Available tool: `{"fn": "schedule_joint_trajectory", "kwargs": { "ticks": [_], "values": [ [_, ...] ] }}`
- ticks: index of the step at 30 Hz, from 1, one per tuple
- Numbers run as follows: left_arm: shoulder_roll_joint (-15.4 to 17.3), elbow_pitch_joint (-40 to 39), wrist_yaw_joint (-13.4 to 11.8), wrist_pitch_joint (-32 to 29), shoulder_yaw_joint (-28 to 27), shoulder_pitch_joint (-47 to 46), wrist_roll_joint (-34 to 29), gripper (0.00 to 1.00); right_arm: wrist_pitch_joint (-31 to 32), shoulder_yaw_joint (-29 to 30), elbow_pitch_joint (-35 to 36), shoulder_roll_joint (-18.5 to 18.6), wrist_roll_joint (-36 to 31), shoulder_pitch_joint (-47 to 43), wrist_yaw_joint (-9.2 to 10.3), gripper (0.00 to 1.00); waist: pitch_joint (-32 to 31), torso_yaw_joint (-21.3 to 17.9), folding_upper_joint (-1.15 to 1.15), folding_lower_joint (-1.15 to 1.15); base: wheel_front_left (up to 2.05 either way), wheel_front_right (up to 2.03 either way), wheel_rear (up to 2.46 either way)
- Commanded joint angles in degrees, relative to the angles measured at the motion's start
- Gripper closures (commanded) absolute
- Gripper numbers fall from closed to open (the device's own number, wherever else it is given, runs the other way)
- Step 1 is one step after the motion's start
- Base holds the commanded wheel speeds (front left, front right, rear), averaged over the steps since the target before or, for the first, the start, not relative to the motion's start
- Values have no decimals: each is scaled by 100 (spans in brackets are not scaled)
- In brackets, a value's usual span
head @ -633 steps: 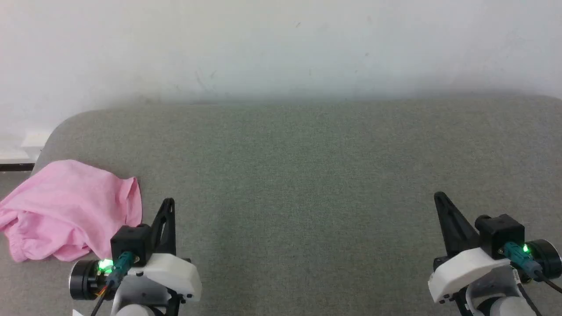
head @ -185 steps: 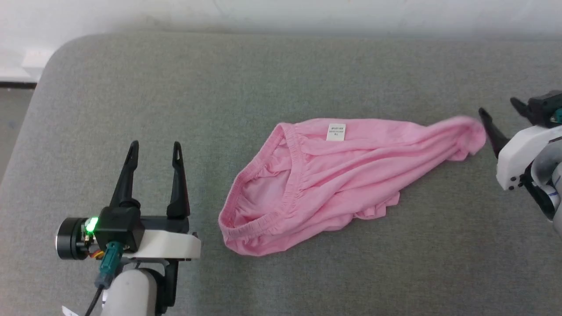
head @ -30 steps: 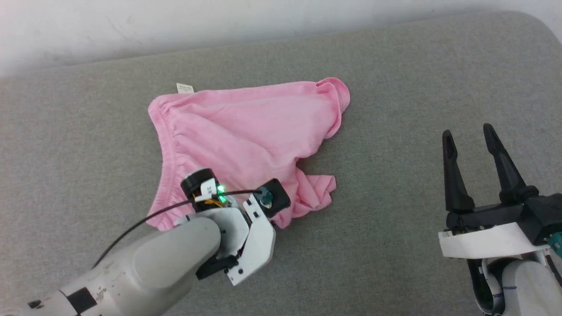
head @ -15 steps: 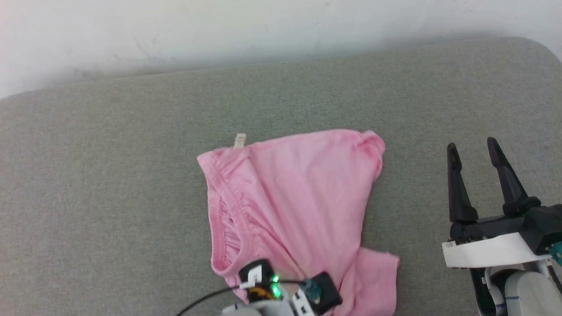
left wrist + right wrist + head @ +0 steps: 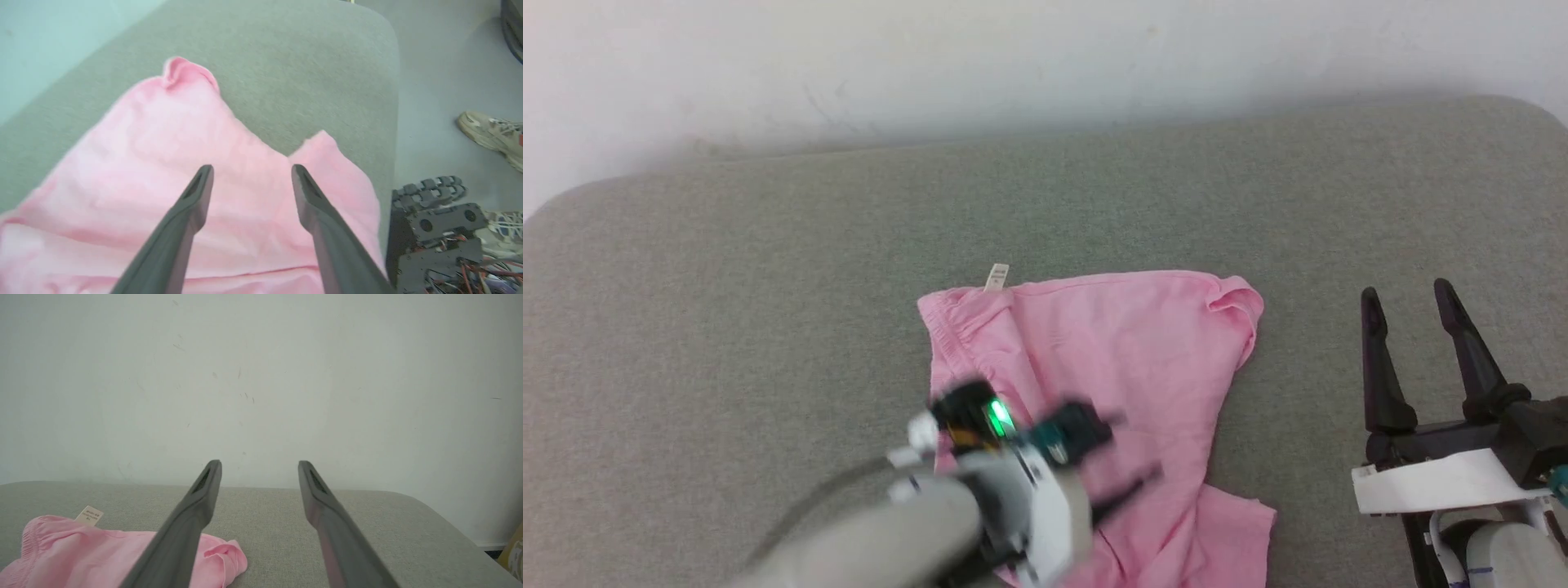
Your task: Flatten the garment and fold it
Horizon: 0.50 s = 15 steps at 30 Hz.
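Presently: shorts (image 5: 1111,351) part-spread on cushion (image 5: 768,286), seemingly for flattening; left gripper (image 5: 250,173) above, jaws wide, empty; right gripper (image 5: 1409,292) likewise, aside.

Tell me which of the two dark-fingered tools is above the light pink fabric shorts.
The left tool, open over the shorts; the right tool stands beside them, over grey cushion.

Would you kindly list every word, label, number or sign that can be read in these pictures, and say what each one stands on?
White label at the waistband of the pink shorts: a few lines of dark print, too small and blurred to read.
I can make out no other words, numbers or signs.
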<state>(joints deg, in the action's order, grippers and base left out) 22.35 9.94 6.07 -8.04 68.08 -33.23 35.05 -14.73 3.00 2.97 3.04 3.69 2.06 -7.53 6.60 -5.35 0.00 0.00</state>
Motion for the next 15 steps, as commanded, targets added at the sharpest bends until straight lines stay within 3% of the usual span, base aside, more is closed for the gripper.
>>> {"fn": "schedule_joint_trajectory", "kwargs": {
  "ticks": [1,6,15],
  "values": [
    [276,-224,-159,93,-369,-406,-32,0,-27,-24,1,-16,23,-41,4,0,-56,64,0,0,0,0,0],
    [668,-243,-274,72,-884,-959,6,0,-27,-56,14,-16,43,1,4,0,1,58,0,0,0,0,0],
    [975,837,11,-984,-1237,-1793,826,0,-27,-67,-5,-16,140,127,4,0,274,-168,0,0,0,0,0]
  ]
}}
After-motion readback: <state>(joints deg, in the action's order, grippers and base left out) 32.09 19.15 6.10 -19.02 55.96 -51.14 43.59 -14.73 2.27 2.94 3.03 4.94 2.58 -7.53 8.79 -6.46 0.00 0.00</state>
